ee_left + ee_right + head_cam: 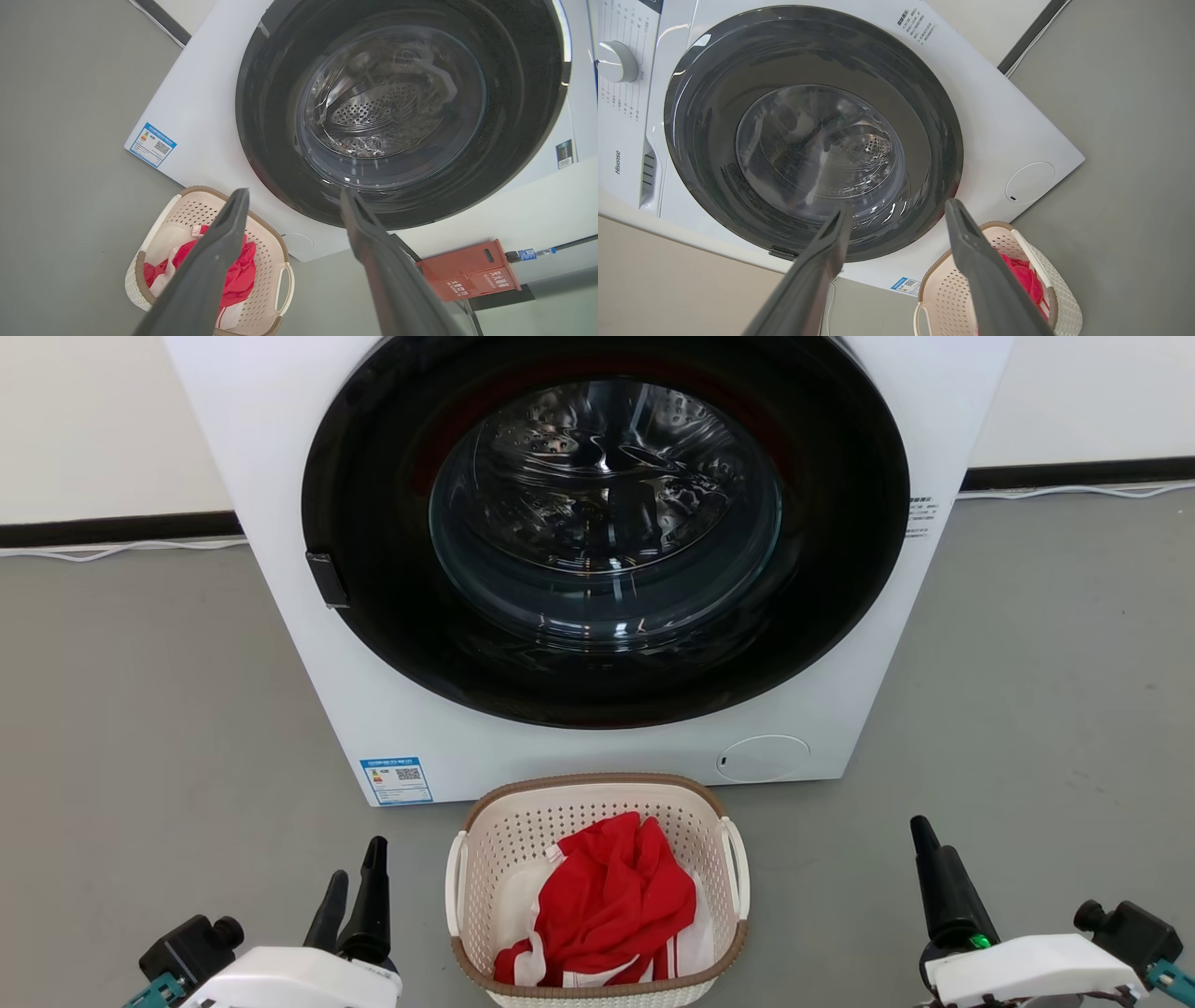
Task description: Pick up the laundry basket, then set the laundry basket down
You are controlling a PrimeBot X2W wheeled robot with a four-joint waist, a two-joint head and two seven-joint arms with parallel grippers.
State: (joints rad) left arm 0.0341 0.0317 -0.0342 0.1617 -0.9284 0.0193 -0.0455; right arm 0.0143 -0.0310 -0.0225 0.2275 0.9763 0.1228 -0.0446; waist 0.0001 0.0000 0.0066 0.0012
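Observation:
The laundry basket (523,829), cream with a brown rim and white loop handles, stands on the grey floor just in front of the washing machine. A red and white garment (611,896) lies inside it. My left gripper (358,861) hovers open to the basket's left, apart from it. To the basket's right, my right gripper (931,840) is open too, farther from the basket. In the left wrist view the left gripper (295,193) has nothing between its fingers and the basket (268,280) sits at lower left. The right gripper (899,207) is likewise empty, the basket (948,294) at lower right.
The white washing machine (271,523) with its dark round door (607,532) closed rises right behind the basket. White cables (121,551) run along the wall base. A red box (472,270) stands by the wall beside the machine. Grey floor spreads on both sides.

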